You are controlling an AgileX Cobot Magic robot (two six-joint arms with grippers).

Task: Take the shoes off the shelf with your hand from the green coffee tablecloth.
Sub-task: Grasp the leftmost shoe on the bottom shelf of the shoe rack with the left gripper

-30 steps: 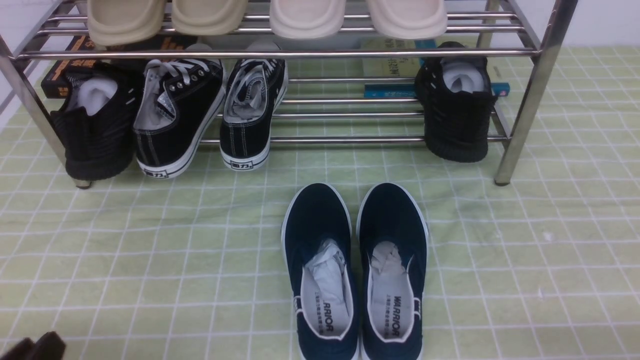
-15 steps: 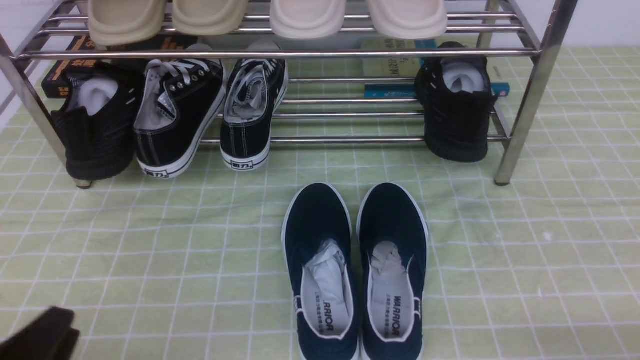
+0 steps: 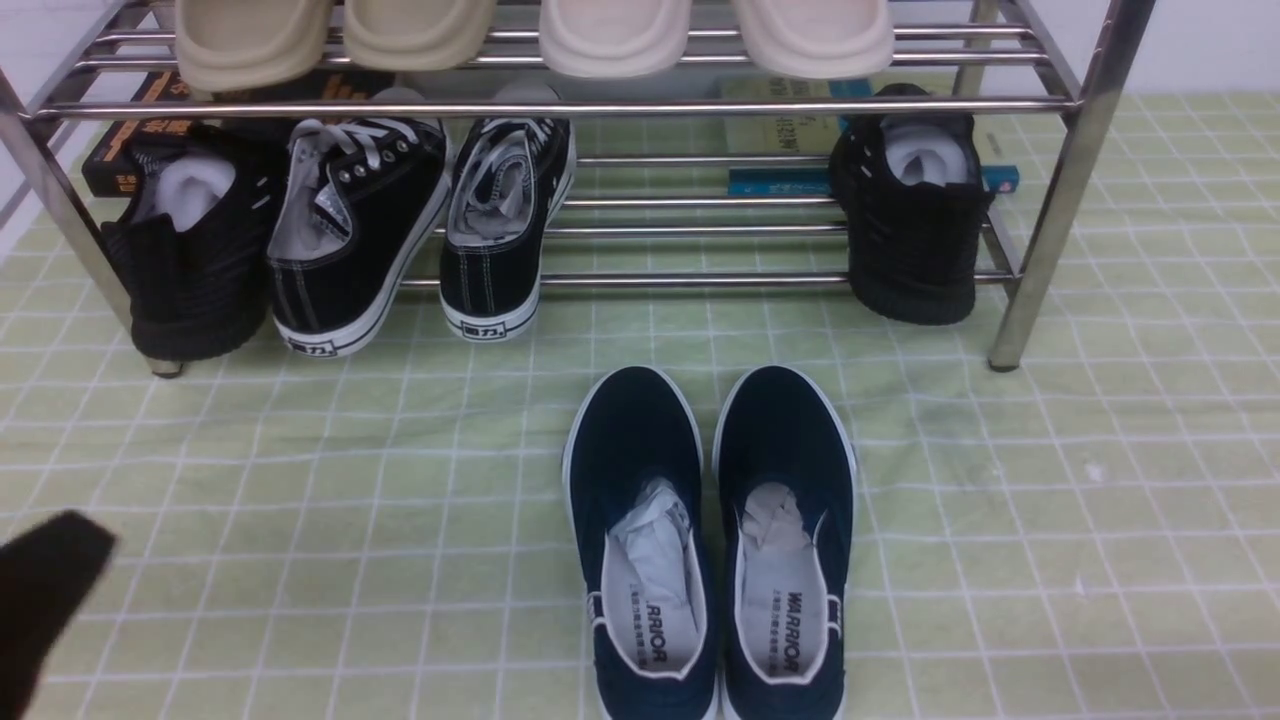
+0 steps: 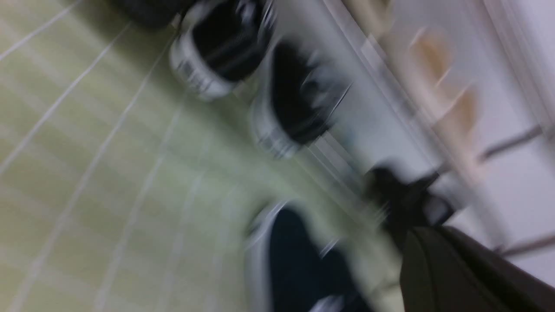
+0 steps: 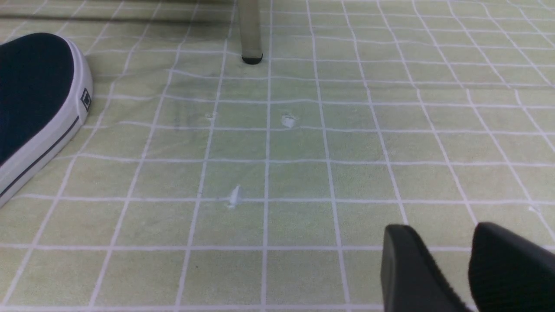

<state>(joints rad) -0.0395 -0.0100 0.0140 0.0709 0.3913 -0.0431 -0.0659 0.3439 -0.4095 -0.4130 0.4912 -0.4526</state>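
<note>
The two black canvas lace-up shoes [image 3: 350, 235] [image 3: 505, 225] stand heel-out on the lower tier of the chrome shelf [image 3: 560, 105], left of its middle. They also show, blurred, in the left wrist view [image 4: 221, 47]. The shelf stands on the green checked tablecloth [image 3: 300, 480]. My left gripper [image 3: 45, 585] is a dark shape at the front left, well short of the shoes. In the blurred left wrist view [image 4: 427, 268] its fingers lie together and hold nothing. My right gripper [image 5: 451, 260] is low over the cloth, slightly open and empty. It is out of the front view.
Two all-black knit sneakers [image 3: 190, 260] [image 3: 915, 215] sit at the lower tier's ends. Beige slippers [image 3: 420, 30] lie on the upper tier, with books [image 3: 140, 140] behind. Navy slip-ons [image 3: 640, 540] [image 3: 785, 540] stand on the cloth in front. A shelf leg [image 5: 250, 30] stands ahead of the right gripper.
My left gripper has risen from the bottom left corner and reaches farther into the front view. The shoes and the shelf have not moved.
</note>
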